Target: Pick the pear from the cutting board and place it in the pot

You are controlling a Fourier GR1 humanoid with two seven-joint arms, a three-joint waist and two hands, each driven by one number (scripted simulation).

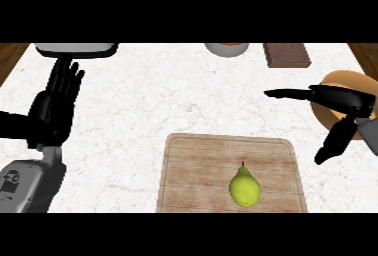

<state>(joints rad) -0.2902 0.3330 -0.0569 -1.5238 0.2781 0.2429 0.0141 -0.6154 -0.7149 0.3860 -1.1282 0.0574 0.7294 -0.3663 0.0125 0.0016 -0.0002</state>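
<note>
A yellow-green pear (244,188) lies on the wooden cutting board (199,165) at the lower middle, stem pointing away from me. My right hand (345,102) hovers at the right edge, above and to the right of the board, open with thumb and fingers spread and nothing in it. It partly covers a tan, pot-like round vessel (340,80) at the right edge. My left hand (55,102) rests open at the left, fingers straight and pointing up the view.
A grey-white object (77,49) sits at the top left, a grey bowl (226,48) at the top middle, and a brown block (286,54) at the top right. The white marble counter (162,95) has wooden edges on both sides.
</note>
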